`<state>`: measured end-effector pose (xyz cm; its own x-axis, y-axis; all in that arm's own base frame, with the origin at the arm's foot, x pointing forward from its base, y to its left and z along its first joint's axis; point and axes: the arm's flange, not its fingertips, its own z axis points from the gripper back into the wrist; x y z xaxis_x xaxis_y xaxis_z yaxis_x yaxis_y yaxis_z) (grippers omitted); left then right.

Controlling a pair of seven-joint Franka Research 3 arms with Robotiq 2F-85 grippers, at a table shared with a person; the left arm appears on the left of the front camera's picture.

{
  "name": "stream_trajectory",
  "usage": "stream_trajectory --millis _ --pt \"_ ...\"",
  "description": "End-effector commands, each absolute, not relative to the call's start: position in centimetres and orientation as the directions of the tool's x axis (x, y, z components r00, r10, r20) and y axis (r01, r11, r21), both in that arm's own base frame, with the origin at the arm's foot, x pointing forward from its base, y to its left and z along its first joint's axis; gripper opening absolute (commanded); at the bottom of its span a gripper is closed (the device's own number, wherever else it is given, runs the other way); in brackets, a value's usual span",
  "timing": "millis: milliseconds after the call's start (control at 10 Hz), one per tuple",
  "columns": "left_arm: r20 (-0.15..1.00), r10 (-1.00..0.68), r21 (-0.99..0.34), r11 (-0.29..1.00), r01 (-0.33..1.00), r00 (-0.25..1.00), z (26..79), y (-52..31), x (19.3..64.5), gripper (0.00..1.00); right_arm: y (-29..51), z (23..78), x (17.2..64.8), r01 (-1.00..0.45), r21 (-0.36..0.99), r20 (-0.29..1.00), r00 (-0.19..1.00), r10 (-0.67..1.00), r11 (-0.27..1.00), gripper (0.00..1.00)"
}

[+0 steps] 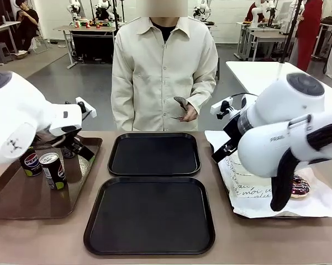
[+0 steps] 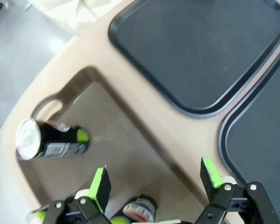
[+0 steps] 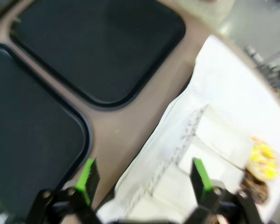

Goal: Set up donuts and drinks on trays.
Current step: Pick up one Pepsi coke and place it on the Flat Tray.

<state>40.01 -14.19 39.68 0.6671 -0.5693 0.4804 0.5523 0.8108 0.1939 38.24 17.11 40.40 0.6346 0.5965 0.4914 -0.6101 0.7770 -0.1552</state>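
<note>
Two black trays lie empty mid-table, the far tray (image 1: 154,154) (image 2: 200,51) (image 3: 102,42) and the near tray (image 1: 149,215) (image 2: 263,140) (image 3: 28,121). Three drinks, black cans (image 1: 32,162) (image 1: 53,170), stand on a brown tray (image 1: 22,199) at the left. My left gripper (image 1: 80,149) (image 2: 155,179) hangs open over that tray; one can (image 2: 49,140) is ahead of it and another can (image 2: 140,211) sits just below its fingers. My right gripper (image 1: 220,150) (image 2: 144,179) is open above the white paper's edge. A purple-sprinkle donut (image 1: 299,186) lies on the paper. A yellow donut (image 3: 263,163) and a chocolate donut (image 3: 254,191) lie beside white boxes (image 3: 214,140).
A person stands at the far side holding tongs (image 1: 180,105) at the waist. The white paper (image 1: 248,187) (image 3: 177,135) lines a tray at the right. Bare tabletop (image 1: 221,165) runs between the black trays and the side trays.
</note>
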Motion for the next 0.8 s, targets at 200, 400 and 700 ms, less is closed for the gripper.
stream_trajectory --millis 200,400,700 --pt "0.359 -0.631 0.168 0.768 0.618 0.687 41.1 -9.3 25.5 1.0 7.8 43.1 23.7 -0.682 -0.064 0.277 0.689 0.669 0.729 1.0" --pt "0.342 -0.649 0.179 0.755 0.631 0.679 40.9 -8.6 23.0 1.0 6.5 42.3 21.1 -0.733 -0.074 0.273 0.637 0.721 0.676 1.0" --pt "0.339 -0.631 0.178 0.771 0.611 0.698 46.4 -13.2 34.6 1.0 11.8 48.2 30.5 -0.676 -0.053 0.265 0.7 0.663 0.735 1.0"
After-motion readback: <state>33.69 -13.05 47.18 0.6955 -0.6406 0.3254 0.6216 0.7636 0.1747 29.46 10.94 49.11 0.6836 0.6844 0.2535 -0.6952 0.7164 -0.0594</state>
